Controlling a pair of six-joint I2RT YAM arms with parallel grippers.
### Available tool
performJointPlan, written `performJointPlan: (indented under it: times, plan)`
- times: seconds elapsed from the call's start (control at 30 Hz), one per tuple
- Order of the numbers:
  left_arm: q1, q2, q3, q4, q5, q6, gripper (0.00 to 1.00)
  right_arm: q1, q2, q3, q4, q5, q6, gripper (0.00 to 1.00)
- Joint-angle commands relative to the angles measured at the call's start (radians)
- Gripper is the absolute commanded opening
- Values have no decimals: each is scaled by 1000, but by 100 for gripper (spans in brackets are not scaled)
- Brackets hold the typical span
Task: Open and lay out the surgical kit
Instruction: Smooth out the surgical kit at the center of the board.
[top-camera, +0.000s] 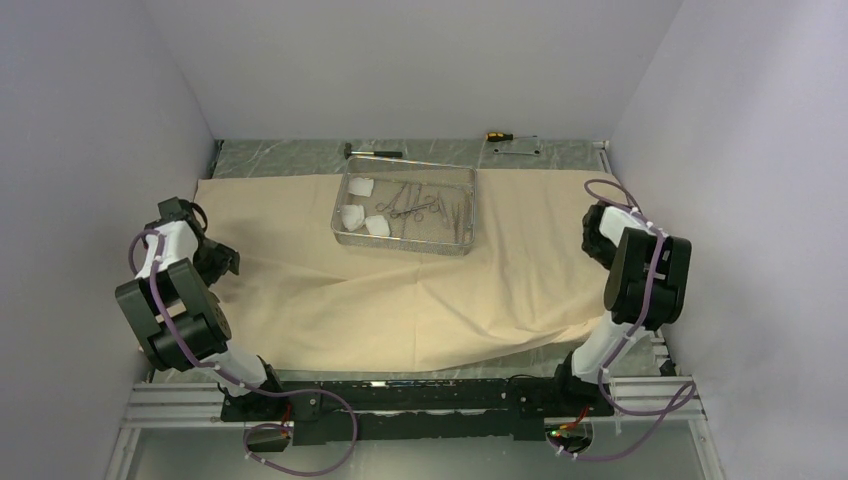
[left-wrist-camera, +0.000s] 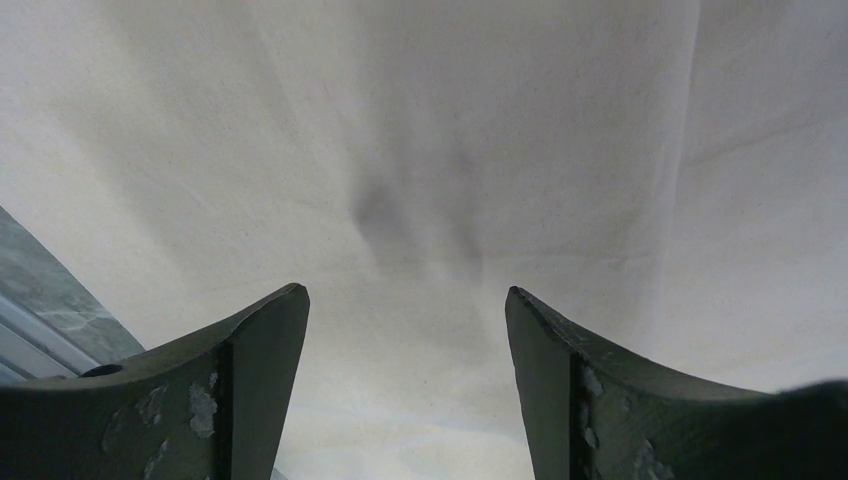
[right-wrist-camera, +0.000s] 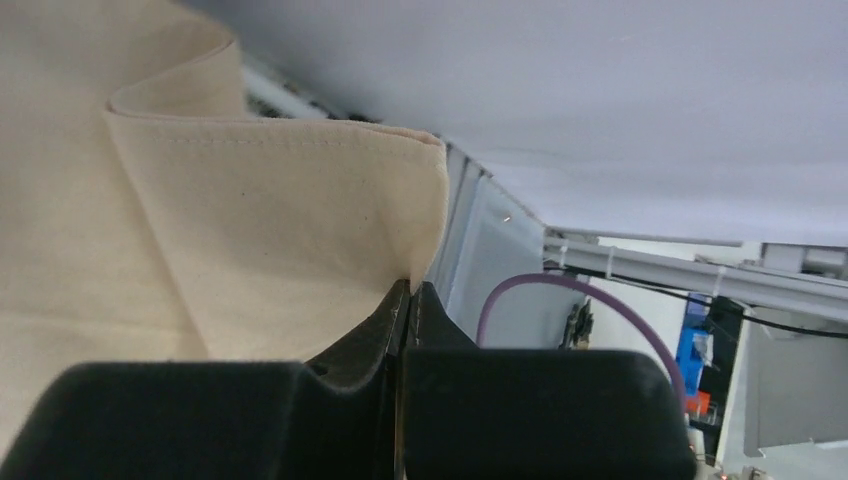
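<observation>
The beige wrap cloth (top-camera: 400, 290) lies opened across the table. The steel mesh tray (top-camera: 405, 247) stands on it at the back middle. Inside are three white gauze pads (top-camera: 352, 215) on the left, ring-handled clamps (top-camera: 410, 208) in the middle and slim tweezers (top-camera: 455, 210) on the right. My left gripper (top-camera: 222, 262) is open just above the cloth's left part; its wrist view shows the jaws (left-wrist-camera: 405, 292) wide apart over bare cloth (left-wrist-camera: 420, 150). My right gripper (top-camera: 597, 225) is at the cloth's right edge; its wrist view shows it (right-wrist-camera: 411, 285) shut on a lifted fold of the cloth (right-wrist-camera: 270, 230).
A small black-handled hammer (top-camera: 370, 152) and a yellow-handled screwdriver (top-camera: 497, 134) beside a metal plate (top-camera: 517, 147) lie on the green table surface behind the cloth. Walls close in on both sides. The cloth's near edge is rumpled in front of the arm bases.
</observation>
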Motion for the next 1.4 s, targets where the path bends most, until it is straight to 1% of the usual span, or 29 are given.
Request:
performJointPlan:
  times: [0.0, 0.07, 0.13, 0.27, 0.3, 0.37, 0.4, 0.43, 0.5, 0.53, 0.57, 0.6, 0.63, 0.7, 0.73, 0.77, 0.83, 0.9, 0.93, 1.1, 1.2, 1.37]
  plan:
    - [16, -5, 53, 3, -47, 4, 77, -6, 54, 19, -87, 249, 182, 0]
    - [22, -10, 46, 5, -60, 3, 77, -13, 81, 19, -98, 287, 198, 0]
    - [31, -18, 37, 0, -77, 3, 78, -17, 106, 26, -158, 323, 263, 0]
    - [41, -38, 23, -1, -81, -1, 78, -45, 124, 48, -238, 342, 351, 0]
    - [43, -42, 22, -2, -84, 0, 78, -51, 124, 49, -247, 343, 357, 4]
    - [43, -49, 23, -3, -86, 3, 79, -54, 106, 49, -254, 342, 371, 18]
    - [43, -52, 26, -4, -88, 6, 79, -54, 90, 47, -250, 334, 370, 29]
    - [43, -55, 31, -6, -86, 8, 80, -53, 71, 47, -252, 326, 376, 44]
    - [43, -67, 38, -7, -73, 16, 82, -52, 25, 49, -241, 297, 365, 69]
    - [43, -72, 40, -4, -61, 20, 82, -48, -7, 50, -234, 282, 357, 76]
    - [43, -78, 43, -3, -49, 23, 83, -42, -39, 46, -206, 269, 336, 80]
    - [43, -83, 44, 2, -33, 30, 83, -38, -77, 39, -127, 241, 261, 82]
    - [43, -88, 45, 7, -15, 36, 82, -35, -115, 32, -35, 181, 133, 82]
    - [42, -99, 46, 20, 25, 52, 82, -29, -194, 19, 147, 32, -80, 76]
    - [40, -106, 46, 27, 45, 63, 82, -27, -231, 16, 219, -67, -157, 73]
    - [39, -113, 46, 33, 63, 69, 82, -26, -268, 15, 290, -175, -229, 69]
    - [34, -126, 42, 50, 102, 85, 82, -22, -333, 16, 429, -404, -351, 69]
    - [26, -139, 44, 70, 144, 107, 82, -15, -323, 66, 498, -591, -390, 71]
    - [20, -143, 51, 82, 171, 122, 82, -14, -295, 107, 511, -692, -404, 71]
    - [-39, -127, 138, 104, 200, 161, 86, -6, -61, 385, 523, -911, -465, 74]
    - [-85, -72, 211, 132, 214, 192, 86, -4, 107, 580, 499, -967, -490, 74]
    - [-179, 141, 432, 115, 172, 237, 88, -4, 358, 855, 472, -1026, -532, 77]
